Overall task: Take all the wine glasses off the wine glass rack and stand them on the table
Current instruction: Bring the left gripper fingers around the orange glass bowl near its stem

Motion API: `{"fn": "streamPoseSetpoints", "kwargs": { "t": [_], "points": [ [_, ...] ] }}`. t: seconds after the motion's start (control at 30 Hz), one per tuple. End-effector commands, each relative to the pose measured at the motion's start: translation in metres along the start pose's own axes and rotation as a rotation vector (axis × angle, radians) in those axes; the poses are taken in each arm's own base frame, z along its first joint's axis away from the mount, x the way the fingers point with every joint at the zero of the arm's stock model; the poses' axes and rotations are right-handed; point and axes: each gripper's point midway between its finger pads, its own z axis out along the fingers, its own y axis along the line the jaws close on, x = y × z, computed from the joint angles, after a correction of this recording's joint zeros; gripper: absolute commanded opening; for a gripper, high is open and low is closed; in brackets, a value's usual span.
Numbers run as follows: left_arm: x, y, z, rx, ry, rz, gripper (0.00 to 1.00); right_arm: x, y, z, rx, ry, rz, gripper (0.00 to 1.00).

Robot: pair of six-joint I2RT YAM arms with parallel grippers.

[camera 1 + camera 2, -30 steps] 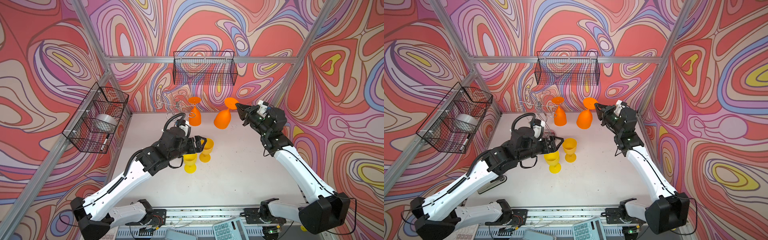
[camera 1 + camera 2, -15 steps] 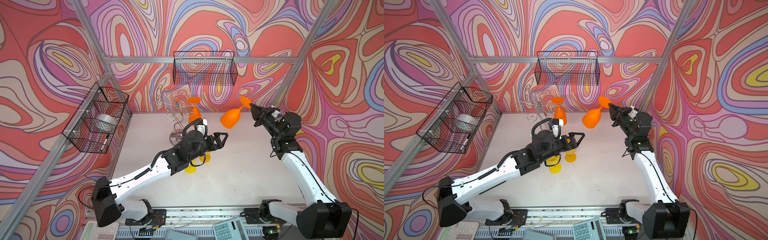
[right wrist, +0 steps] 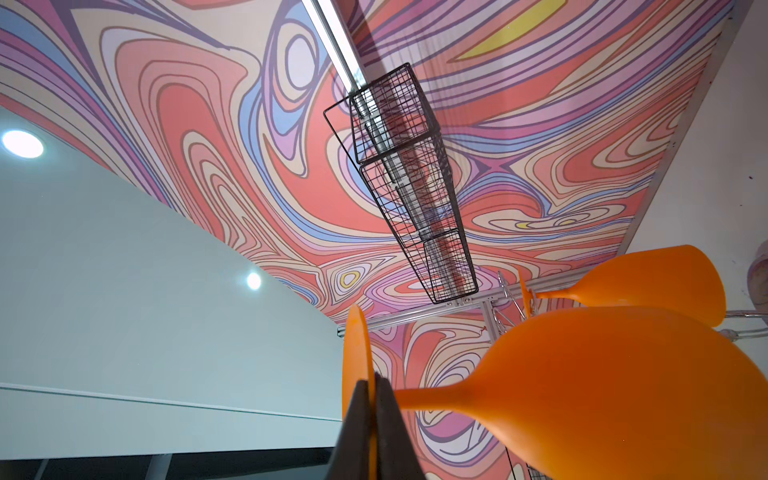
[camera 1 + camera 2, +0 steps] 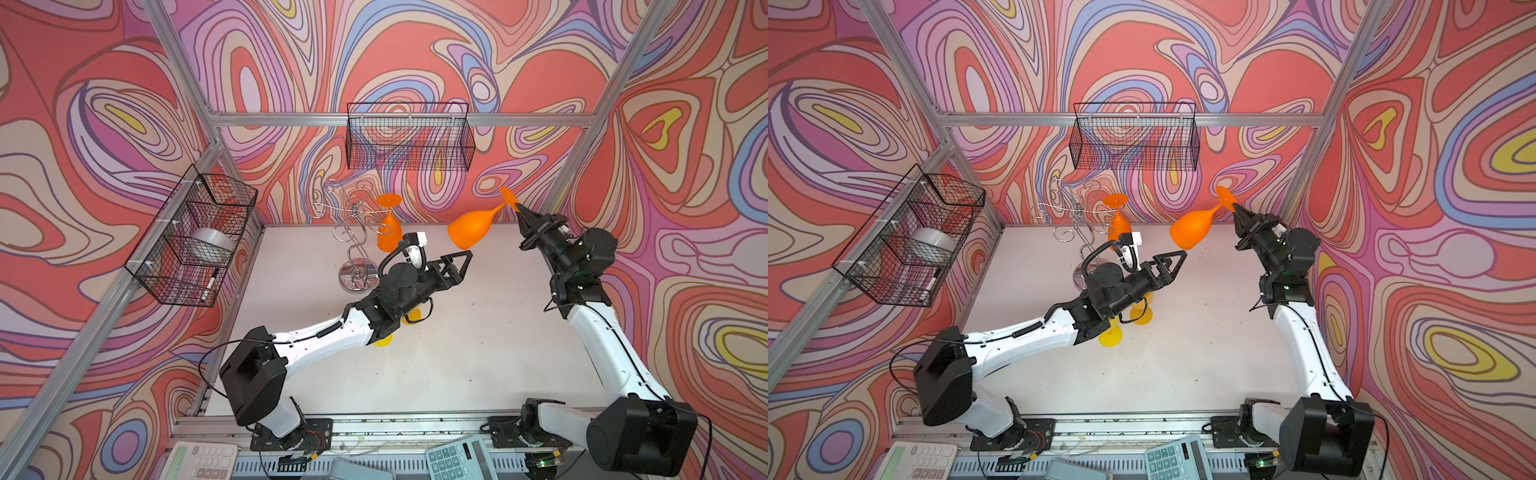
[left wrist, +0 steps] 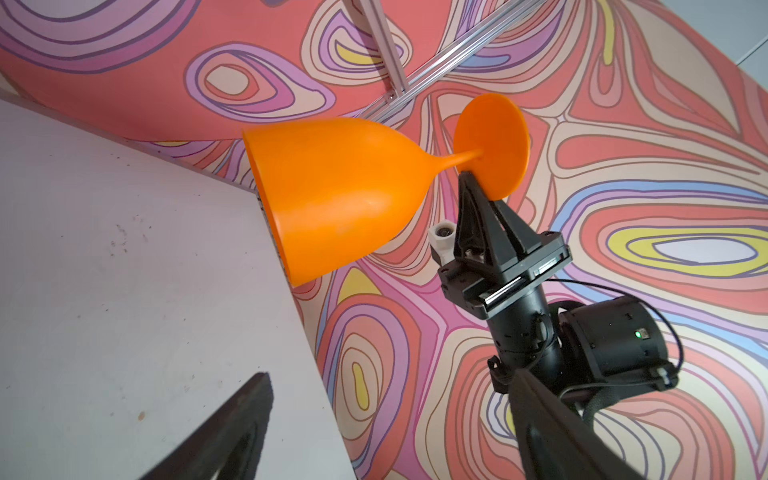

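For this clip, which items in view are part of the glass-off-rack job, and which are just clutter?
Job:
wine glass rack
orange wine glass, clamped by its foot in the right gripper
second orange glass, hanging on the rack
open left gripper

Lying about:
yellow glasses
wire baskets
tape roll
marker
calculators

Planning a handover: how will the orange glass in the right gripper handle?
Probably light and stiff: the glass looks like opaque plastic and juts out sideways without sagging. It may swivel or slip, since the right gripper pinches only the edge of its thin foot, bowl hanging far out. Laid down, it would likely roll.
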Motion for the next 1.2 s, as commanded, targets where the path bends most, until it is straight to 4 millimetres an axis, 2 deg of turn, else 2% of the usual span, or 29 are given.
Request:
{"fn": "streamPoseSetpoints", "kwargs": {
  "t": [0.0,0.27,0.57,1.0,1.17],
  "points": [
    [-0.024,-0.012,0.008,0.138,-0.065,-0.057,0.89,-0.006,-0.003,-0.002,-0.001,0.02,0.084,0.0],
    [-0.03,-0.003,0.028,0.226,-0.044,-0.072,0.88,-0.017,-0.007,-0.002,0.003,0.018,0.124,0.0],
    [-0.025,0.01,0.049,0.236,-0.034,-0.079,0.85,-0.026,-0.008,-0.005,-0.006,0.016,0.172,0.0],
    [-0.028,0.001,0.061,0.347,-0.057,-0.132,0.66,-0.034,-0.007,-0.005,-0.034,0.018,0.225,0.0],
    [-0.03,-0.002,0.06,0.368,-0.066,-0.14,0.51,-0.037,-0.009,-0.004,-0.047,0.017,0.248,0.0]
  ]
}}
